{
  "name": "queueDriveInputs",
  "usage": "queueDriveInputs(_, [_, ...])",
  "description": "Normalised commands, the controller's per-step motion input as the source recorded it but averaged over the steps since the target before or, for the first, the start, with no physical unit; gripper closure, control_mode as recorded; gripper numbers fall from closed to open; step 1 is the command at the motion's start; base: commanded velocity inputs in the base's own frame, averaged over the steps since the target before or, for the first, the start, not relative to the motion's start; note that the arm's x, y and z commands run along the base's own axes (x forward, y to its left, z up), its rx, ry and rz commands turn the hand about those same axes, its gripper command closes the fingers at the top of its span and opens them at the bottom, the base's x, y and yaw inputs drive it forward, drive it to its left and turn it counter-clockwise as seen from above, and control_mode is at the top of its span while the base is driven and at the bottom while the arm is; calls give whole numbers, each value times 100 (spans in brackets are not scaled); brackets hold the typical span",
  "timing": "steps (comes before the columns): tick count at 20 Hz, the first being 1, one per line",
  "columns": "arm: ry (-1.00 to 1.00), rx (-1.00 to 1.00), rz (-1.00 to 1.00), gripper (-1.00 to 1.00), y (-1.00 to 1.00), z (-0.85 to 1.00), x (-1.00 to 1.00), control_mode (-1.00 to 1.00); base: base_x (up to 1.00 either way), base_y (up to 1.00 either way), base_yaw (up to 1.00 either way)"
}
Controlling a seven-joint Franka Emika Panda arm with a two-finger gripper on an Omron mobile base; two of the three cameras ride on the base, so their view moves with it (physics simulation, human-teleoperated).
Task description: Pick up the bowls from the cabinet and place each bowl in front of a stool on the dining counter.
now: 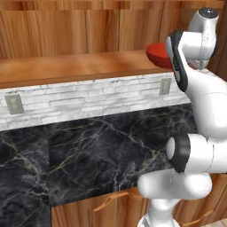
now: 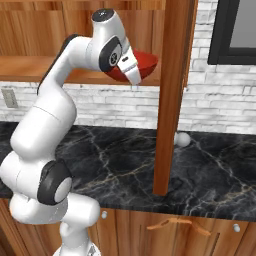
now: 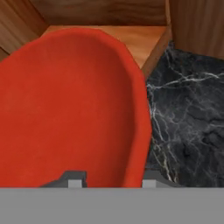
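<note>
Figure: My gripper (image 3: 109, 181) is open around the rim of the red bowl (image 3: 65, 109), one finger inside, one outside. The bowl overhangs the cabinet shelf (image 3: 144, 41) edge at 1 o'clock. Best practice: lift level, then withdraw clear of the post (image 2: 172, 95).

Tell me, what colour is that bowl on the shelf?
Glossy red bowl; it shows best in the hand view.

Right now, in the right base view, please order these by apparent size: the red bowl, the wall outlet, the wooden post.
1. Wooden post
2. Red bowl, partly hidden by the arm
3. Wall outlet, smallest
</note>
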Motion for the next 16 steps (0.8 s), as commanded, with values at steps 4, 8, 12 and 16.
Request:
queueDriveInputs(4, [-17,4,5,100,45,-39,-100,-100,0,0,0])
queueDriveInputs(8, [-8,12,11,100,16,-13,-100,-100,0,0,0])
queueDriveInputs(12, [-3,6,24,100,1,0,-100,-100,0,0,0])
queueDriveInputs(16, [1,0,16,100,9,0,-100,-100,0,0,0])
